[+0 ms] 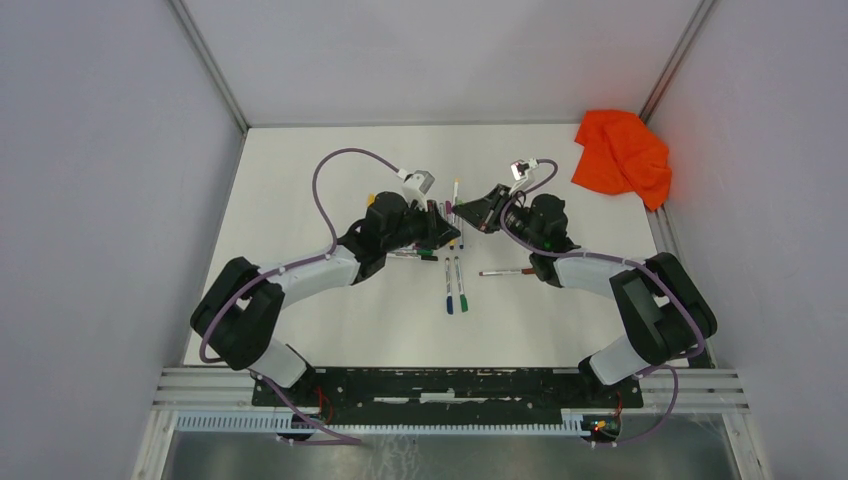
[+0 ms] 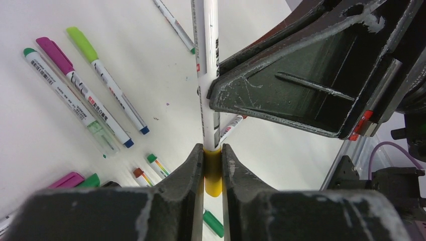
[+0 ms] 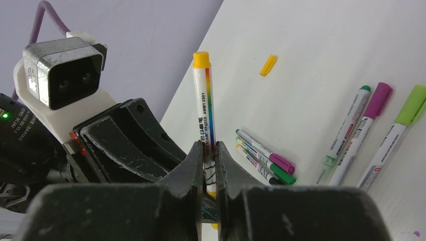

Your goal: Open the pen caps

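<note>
The left gripper (image 2: 213, 156) is clamped on a yellow cap (image 2: 213, 182). The white pen barrel (image 2: 206, 50) rises from it, with the right gripper (image 2: 209, 94) against its side. A magenta-capped pen (image 2: 85, 93) and a lime-capped pen (image 2: 108, 80) lie in the middle of the table.

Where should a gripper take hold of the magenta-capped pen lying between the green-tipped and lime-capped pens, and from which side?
Probably the white barrel of the magenta-capped pen at mid-length, from straight above, fingers across it: it lies flat, long and thin. The green-tipped pen and lime-capped pen lie close alongside, leaving narrow gaps.
</note>
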Tool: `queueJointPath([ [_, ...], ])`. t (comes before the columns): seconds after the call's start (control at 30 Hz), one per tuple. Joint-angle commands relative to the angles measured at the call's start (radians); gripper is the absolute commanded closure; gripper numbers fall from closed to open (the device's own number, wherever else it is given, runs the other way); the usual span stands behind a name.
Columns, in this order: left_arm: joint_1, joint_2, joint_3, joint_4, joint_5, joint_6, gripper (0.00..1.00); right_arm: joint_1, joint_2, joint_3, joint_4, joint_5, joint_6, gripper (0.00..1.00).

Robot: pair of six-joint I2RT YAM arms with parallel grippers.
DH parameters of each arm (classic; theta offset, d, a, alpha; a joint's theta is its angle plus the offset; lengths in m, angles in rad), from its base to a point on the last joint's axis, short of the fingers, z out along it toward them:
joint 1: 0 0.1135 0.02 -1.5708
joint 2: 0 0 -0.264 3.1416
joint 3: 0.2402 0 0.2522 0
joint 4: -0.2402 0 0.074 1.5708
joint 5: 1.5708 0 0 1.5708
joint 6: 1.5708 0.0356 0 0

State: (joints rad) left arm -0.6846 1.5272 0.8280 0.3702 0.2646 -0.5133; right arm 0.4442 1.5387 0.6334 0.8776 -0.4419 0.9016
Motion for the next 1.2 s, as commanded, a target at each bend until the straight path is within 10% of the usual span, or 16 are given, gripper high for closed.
queueJointPath([
  [0.0,-0.007,0.000,0.010,0.036,0.025,0.057,0.97,0.008,-0.009,-0.006,0.074,-0.015,0.011,1.00],
  [1.17,-0.024,0.095,0.138,-0.192,0.056,0.075,0.98,0.022,0.014,0.129,-0.201,0.008,-0.293,0.74],
])
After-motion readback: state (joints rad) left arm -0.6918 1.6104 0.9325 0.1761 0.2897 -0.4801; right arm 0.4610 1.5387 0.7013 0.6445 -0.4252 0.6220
